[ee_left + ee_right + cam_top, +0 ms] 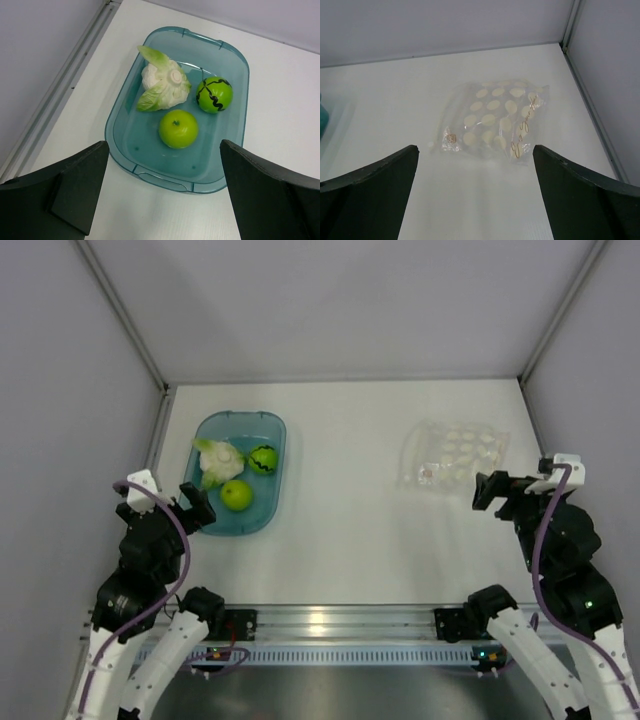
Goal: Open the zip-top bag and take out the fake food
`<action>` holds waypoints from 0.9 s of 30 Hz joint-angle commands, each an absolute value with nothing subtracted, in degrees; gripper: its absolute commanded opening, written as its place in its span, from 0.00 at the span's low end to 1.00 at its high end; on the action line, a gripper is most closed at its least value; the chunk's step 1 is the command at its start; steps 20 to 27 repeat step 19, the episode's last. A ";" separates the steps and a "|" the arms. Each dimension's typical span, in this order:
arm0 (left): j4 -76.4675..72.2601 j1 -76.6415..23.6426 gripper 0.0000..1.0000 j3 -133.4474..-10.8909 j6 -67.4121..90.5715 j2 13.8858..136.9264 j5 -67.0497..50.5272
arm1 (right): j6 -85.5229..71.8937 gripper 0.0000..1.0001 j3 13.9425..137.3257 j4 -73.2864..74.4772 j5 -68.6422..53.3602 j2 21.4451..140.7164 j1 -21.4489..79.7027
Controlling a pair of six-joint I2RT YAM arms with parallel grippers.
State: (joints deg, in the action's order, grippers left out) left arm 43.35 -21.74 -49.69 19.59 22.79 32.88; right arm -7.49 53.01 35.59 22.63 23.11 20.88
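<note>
White table [370,550] between grey walls: food in the tub at left, bag lying at right
Left gripper [193,508] hovers at the near edge of the teal tub [235,55], jaws wide apart and holding nothing; inside the tub sits the fake food [238,495]: a white-and-green leafy lump [162,85] toward the far left, a dark-striped green ball [214,94] to its right, a plain lime ball [178,128] nearer; well apart, far right, the zip-top bag [495,117] lies flat on the table; right gripper [483,492] hangs just short of it, jaws spread, empty
</note>
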 commanded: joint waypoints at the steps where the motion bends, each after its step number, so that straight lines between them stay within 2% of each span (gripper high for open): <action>1: 39.29 -22.32 0.98 -48.17 15.65 19.35 27.69 | -7.38 0.99 50.37 37.18 20.74 20.83 21.36; 11: 39.20 -23.64 0.98 -45.97 16.52 18.63 27.42 | -9.40 0.99 45.09 35.07 20.39 19.60 21.36; 27: 39.11 -23.73 0.98 -46.14 16.70 19.42 28.91 | -10.37 0.99 45.09 33.75 20.22 22.68 21.36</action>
